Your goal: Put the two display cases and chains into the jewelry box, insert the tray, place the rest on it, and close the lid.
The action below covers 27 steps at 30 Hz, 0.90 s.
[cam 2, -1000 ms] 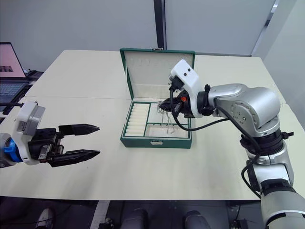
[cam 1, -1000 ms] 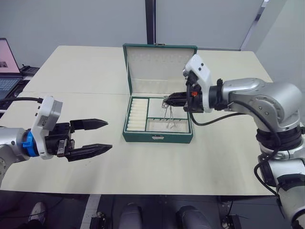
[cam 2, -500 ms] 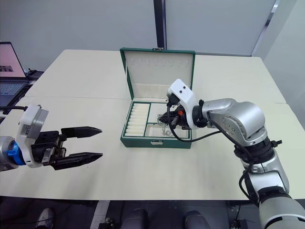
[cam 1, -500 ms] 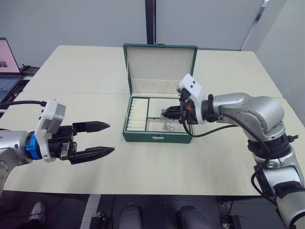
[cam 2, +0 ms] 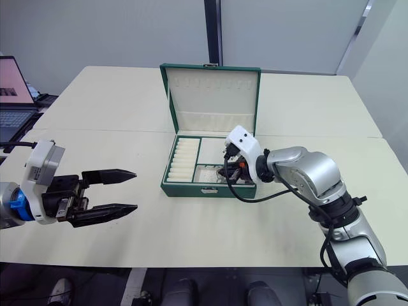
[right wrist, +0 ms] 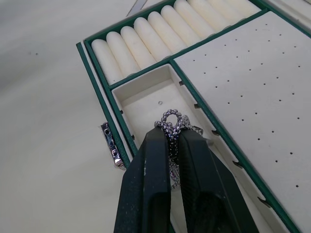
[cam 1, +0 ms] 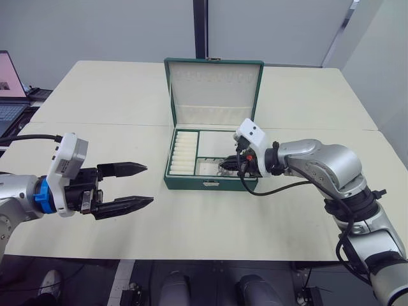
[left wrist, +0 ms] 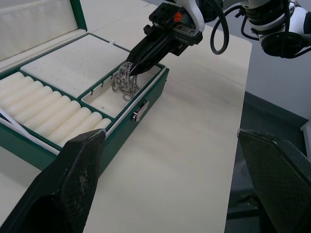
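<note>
On the pale table [cam 1: 306,223] the jewelry box [cam 1: 213,127] is sitting open with the tray [right wrist: 233,63] in it. Your right gripper [right wrist: 171,138] is pinching a chain [left wrist: 126,83] over the tray's front slot. Your left gripper [cam 1: 131,186] is hanging wide open, holding nothing.

chain [right wrist: 173,130]: the lower links are hiding behind the right gripper [right wrist: 171,141] fingers | jewelry box [left wrist: 146,104]: the far end is being cut by the picture edge in left wrist view | laptop [cam 1: 9,86]: the edge is cutting it
</note>
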### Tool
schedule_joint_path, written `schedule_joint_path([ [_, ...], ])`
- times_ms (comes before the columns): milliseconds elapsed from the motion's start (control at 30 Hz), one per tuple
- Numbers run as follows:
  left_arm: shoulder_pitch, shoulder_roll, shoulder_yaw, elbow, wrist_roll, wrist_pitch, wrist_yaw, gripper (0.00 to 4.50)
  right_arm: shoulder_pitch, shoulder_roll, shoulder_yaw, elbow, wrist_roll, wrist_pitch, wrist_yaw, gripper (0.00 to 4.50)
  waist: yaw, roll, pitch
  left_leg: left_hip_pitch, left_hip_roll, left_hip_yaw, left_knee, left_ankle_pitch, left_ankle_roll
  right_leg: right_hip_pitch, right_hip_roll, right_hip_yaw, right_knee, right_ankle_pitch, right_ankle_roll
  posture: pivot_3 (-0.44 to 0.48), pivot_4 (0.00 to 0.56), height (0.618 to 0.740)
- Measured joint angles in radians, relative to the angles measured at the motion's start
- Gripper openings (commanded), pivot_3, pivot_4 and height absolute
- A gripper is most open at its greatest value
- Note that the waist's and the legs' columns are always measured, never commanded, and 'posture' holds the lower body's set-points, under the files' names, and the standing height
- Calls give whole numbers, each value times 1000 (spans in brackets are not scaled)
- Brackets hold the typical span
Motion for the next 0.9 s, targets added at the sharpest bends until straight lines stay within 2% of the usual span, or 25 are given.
schedule_joint_path([
  [33, 0, 0, 1, 0, 0, 0, 0, 4500, 1, 2, 0, 0, -4, -1, 2, 252, 0, 0, 0, 0, 0, 0, 0, 0, 0, 0, 0, 0, 0, 0, 0, 0, 150, 740],
  [133, -2, 1, 6, -1, -1, 2, 5, 4500, 1, 10, 0, 0, -10, -2, 11, 970, 0, 0, 0, 0, 0, 0, 0, 0, 0, 0, 0, 0, 0, 0, 0, 0, 150, 740],
  [400, -10, 8, 6, 0, -5, 5, 16, 4500, -3, 8, -22, -14, 2, 28, 17, 3083, 0, 0, 0, 0, 0, 0, 0, 0, 0, 0, 0, 0, 0, 0, 0, 0, 150, 740],
  [533, -2, 8, 13, 2, -5, 4, 18, 4500, 17, -88, -139, -134, 80, 107, 41, 4361, 7, 0, 0, -2, 0, 0, 0, 0, 0, 0, 0, -1, -1, 0, 0, 0, 150, 740],
  [667, 48, -4, 59, 13, 10, -3, 19, 4500, 222, -252, -316, -307, 178, 139, 92, 4469, 15, -2, -1, -2, 0, -1, 0, 0, 0, 1, -1, -2, -2, 0, 0, 0, 150, 740],
  [900, 108, -43, 102, 41, 64, -68, 40, 4500, 602, -325, -562, -497, 268, 66, 142, 4469, 7, -2, -1, -2, -1, -2, 0, 0, 0, 7, 0, -1, -2, 0, 0, 0, 150, 740],
])
